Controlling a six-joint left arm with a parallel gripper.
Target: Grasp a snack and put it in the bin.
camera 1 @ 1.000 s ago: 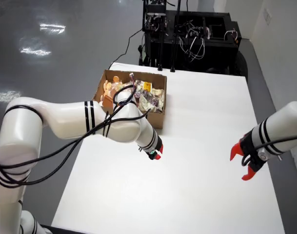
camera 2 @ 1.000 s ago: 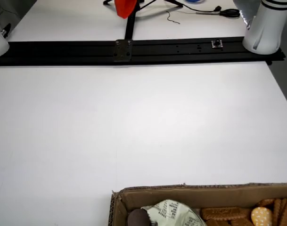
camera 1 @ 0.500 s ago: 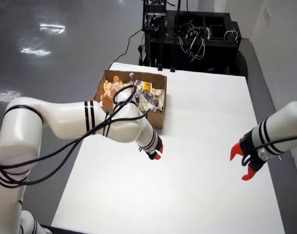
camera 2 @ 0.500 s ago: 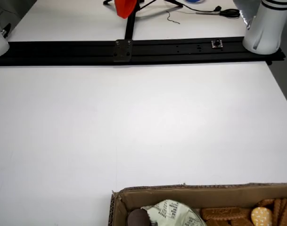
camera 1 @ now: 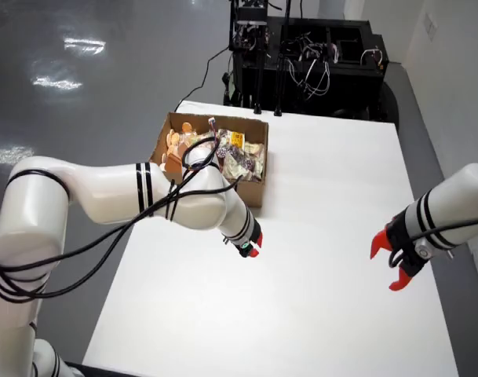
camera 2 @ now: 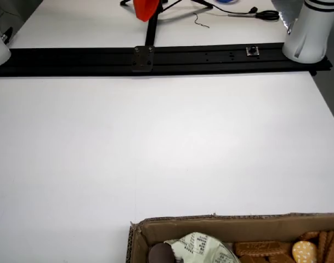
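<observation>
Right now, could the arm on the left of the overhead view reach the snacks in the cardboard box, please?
Probably yes: its gripper hangs just beside the open-topped cardboard box, and nothing covers the snacks.

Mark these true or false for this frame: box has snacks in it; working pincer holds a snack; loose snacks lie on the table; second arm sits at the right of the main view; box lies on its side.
1. The box has snacks in it. True.
2. The pincer holds a snack. False: nothing shows between its red tips; whether it is open or shut cannot be told.
3. Loose snacks lie on the table. False: the white top shows none outside the box.
4. A second arm sits at the right of the main view. True; its red fingers are spread and hold nothing.
5. The box lies on its side. False: it stands with its open top up.
</observation>
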